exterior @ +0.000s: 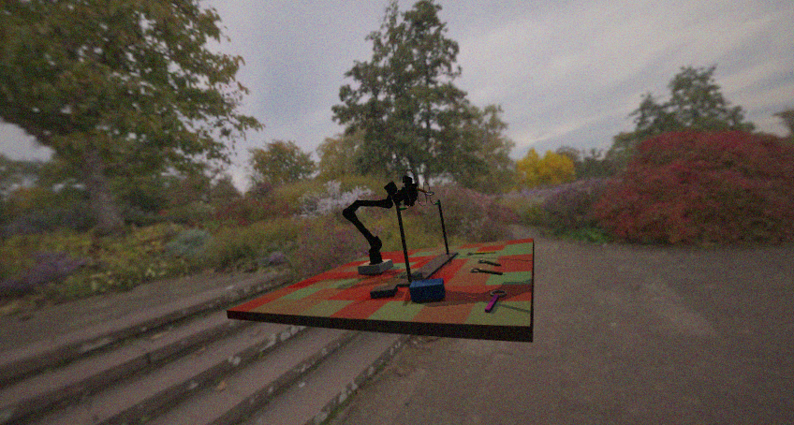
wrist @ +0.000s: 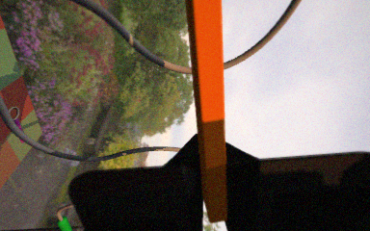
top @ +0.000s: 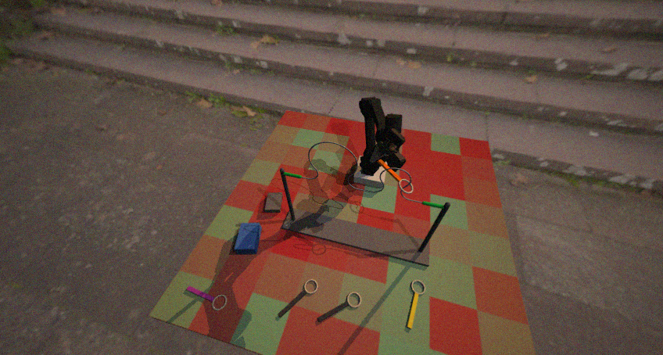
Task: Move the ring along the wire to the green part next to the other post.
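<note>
My gripper [top: 379, 159] [wrist: 202, 139] is shut on the orange handle [top: 389, 170] [wrist: 208, 63], which slants down to the pale ring [top: 411, 191]. The ring is around or against the thin grey wire [top: 331, 142] [wrist: 66, 155], at the right-hand small loop, a little left of the right green part [top: 432, 204]. Whether ring or handle touches grey wire cannot be told. The left green part [top: 292, 175] is by the left post [top: 287, 195] [exterior: 404, 242]; the right post [top: 433, 227] [exterior: 443, 228] stands beyond the right green part. The ring itself is not clearly visible in the wrist view.
The posts stand on a grey base plate [top: 367, 238]. A blue block [top: 247, 238] [exterior: 426, 290] and a dark block [top: 272, 202] [exterior: 383, 291] lie left of it. In front lie a magenta-handled ring [top: 199, 293] [exterior: 491, 302], two dark-handled rings and a yellow-handled ring [top: 412, 310].
</note>
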You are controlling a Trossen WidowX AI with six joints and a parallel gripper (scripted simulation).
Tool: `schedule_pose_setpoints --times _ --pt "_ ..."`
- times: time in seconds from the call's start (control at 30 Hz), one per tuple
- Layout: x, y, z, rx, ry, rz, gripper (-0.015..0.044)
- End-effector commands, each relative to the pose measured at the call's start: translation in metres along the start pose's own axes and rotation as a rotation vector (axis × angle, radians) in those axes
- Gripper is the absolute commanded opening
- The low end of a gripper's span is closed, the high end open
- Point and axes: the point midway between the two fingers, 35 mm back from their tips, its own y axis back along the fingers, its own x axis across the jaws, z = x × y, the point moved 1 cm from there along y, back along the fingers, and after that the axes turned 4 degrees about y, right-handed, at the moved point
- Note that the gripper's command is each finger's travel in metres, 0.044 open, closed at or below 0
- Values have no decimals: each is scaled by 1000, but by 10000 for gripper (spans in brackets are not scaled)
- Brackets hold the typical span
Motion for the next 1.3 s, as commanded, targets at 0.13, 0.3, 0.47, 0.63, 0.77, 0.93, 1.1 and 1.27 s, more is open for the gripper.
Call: schedule_pose_setpoints --times 0.13,0.3,0.47,0.63,0.77,0.93,1.1,1.27 --pt "13 2 0 1 -30 12 -150" --pt "25 3 2 8 -90 40 -150" --pt "39 6 5 16 -171 77 -150" --pt "56 10 10 26 -271 123 -150" --pt "70 14 15 35 -357 163 -150" --pt "82 24 23 90 -441 225 -150" --pt "95 35 34 132 -546 292 -150" --pt "108 42 45 145 -656 349 -150"
